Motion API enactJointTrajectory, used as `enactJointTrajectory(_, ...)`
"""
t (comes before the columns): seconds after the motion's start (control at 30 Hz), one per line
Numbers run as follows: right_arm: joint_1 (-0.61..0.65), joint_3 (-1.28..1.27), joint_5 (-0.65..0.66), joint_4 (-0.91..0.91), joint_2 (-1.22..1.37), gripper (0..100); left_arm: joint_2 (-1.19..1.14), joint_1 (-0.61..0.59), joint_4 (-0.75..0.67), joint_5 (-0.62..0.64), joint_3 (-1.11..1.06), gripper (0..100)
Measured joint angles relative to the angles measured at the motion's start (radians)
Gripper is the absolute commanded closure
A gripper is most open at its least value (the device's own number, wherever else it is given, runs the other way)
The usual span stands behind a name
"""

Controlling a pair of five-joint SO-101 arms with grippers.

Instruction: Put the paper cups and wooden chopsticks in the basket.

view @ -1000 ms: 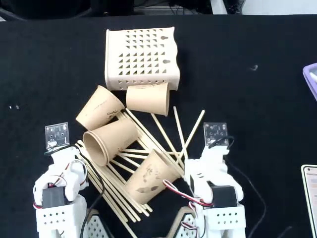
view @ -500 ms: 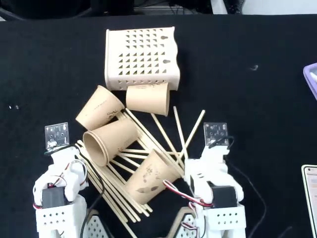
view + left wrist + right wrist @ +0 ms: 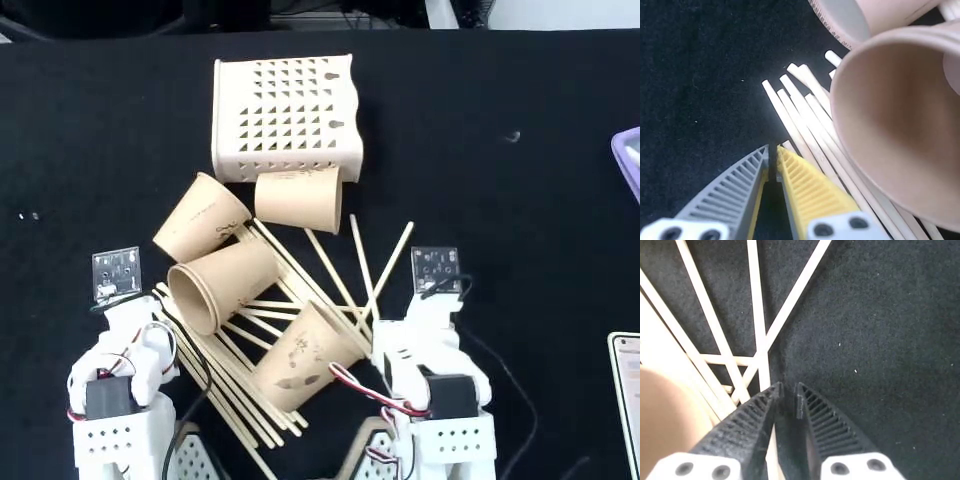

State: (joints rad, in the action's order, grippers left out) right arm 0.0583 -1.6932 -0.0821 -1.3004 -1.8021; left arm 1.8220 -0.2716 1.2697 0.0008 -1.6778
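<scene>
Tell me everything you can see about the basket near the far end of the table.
The basket is pale beige and looks like plastic or thin wood. It appears to lie on its side, with one broad wall facing up. That wall has rows of small triangular cutouts and two keyhole-shaped slots near its wavy right edge. It rests on the black table, beyond the pile. One paper cup lies on its side right against the basket's near edge. The opening cannot be seen.

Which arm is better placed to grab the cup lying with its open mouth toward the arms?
Left, probably. The left gripper sits just beside the rim of that cup, by the chopstick ends. The right gripper is over crossed chopsticks, with another cup lying between.
</scene>
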Motion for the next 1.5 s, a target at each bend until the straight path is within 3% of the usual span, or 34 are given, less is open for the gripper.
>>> enactJointTrajectory(0.07, 0.0, 0.0, 0.0, 0.0, 0.0, 94.2, 0.0, -0.063, -0.005, -0.029, 0.0, 97)
enactJointTrajectory(0.17, -0.008, 0.0, 0.011, 0.075, 0.0, 94.2, 0.0, -0.193, -0.077, -0.18, 0.002, 97)
enactJointTrajectory(0.3, -0.074, 0.0, 0.114, 0.273, 0.0, 94.1, 0.0, -0.439, -0.258, -0.46, 0.015, 97)
enactJointTrajectory(0.4, -0.158, 0.0, 0.219, 0.451, 0.0, 94.1, 0.0, -0.589, -0.423, -0.575, 0.017, 97)
enactJointTrajectory(0.53, -0.229, 0.009, 0.293, 0.651, 0.0, 94.1, 0.0, -0.694, -0.678, -0.58, 0.029, 86)
enactJointTrajectory(0.63, -0.235, 0.097, 0.299, 0.667, 0.0, 94.1, 0.0, -0.7, -0.802, -0.463, 0.072, 76)
enactJointTrajectory(0.73, -0.235, 0.255, 0.299, 0.618, 0.0, 94.1, 0.0, -0.672, -0.796, -0.267, 0.166, 78)
enactJointTrajectory(0.87, -0.21, 0.506, 0.299, 0.525, 0.0, 94.1, -0.002, -0.549, -0.677, -0.08, 0.371, 79)
enactJointTrajectory(1.0, -0.118, 0.779, 0.301, 0.425, 0.072, 94.1, -0.071, -0.301, -0.569, -0.06, 0.583, 79)
enactJointTrajectory(1.13, -0.04, 1.028, 0.301, 0.339, 0.315, 94.1, -0.285, -0.072, -0.543, -0.077, 0.717, 79)
enactJointTrajectory(1.3, 0.026, 1.177, 0.276, 0.318, 0.69, 89.6, -0.718, 0.031, -0.542, -0.083, 0.865, 79)
enactJointTrajectory(1.43, 0.029, 1.175, 0.152, 0.365, 1.007, 77.4, -1.085, 0.058, -0.542, -0.072, 1.019, 78)
enactJointTrajectory(1.5, 0.029, 1.157, 0.086, 0.422, 1.132, 76.0, -1.252, 0.058, -0.522, -0.048, 1.112, 73)
